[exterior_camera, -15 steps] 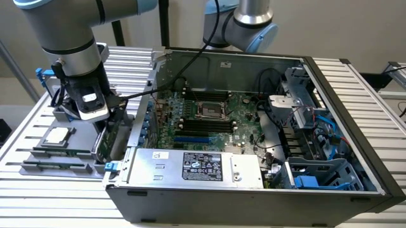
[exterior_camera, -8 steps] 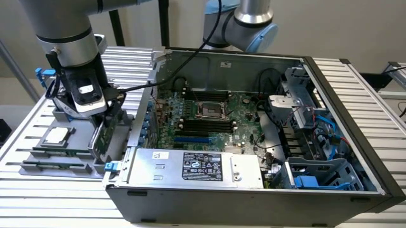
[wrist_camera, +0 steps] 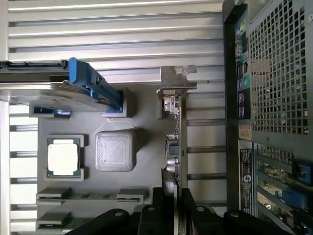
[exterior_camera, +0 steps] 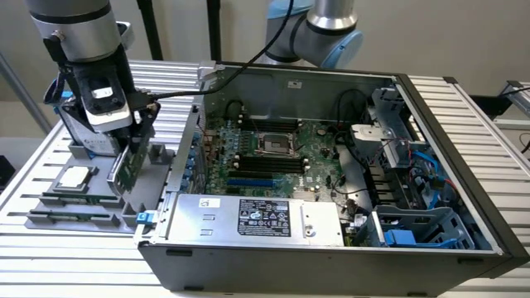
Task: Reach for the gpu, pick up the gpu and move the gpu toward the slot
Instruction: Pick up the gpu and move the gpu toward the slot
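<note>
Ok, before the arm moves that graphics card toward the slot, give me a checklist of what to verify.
1. Hand lined up along the gpu edge: ok.
2. Firm hold on the gpu: cannot tell.
3. gpu clear of the gray holder: ok.
4. Hard drive apart from the gpu: ok.
5. Case open, motherboard exposed: ok.
</note>
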Action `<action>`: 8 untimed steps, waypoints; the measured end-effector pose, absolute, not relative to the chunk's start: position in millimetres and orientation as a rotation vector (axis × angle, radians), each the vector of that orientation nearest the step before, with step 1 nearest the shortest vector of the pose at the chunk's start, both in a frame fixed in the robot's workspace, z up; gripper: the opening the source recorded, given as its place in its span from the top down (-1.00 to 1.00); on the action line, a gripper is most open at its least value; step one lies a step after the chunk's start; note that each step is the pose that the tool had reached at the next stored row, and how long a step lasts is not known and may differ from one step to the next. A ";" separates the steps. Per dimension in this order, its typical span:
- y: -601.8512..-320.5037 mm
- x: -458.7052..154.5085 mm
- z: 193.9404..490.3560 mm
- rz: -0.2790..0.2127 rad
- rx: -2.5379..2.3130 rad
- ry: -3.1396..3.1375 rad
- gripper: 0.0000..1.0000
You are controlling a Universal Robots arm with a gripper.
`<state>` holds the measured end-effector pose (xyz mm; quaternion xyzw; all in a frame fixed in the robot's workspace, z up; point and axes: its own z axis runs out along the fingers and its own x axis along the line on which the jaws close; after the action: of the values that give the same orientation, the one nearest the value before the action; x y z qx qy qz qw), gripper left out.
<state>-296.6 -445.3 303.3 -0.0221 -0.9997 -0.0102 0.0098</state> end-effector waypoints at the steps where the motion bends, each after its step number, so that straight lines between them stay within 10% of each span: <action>1: -445.3 -296.5 307.9 -0.032 -0.069 -3.121 0.47; 8: -445.4 -293.9 339.6 -0.032 -0.069 -3.119 0.47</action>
<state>-293.9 -445.4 339.6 -0.0221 -0.9996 -0.0102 0.0109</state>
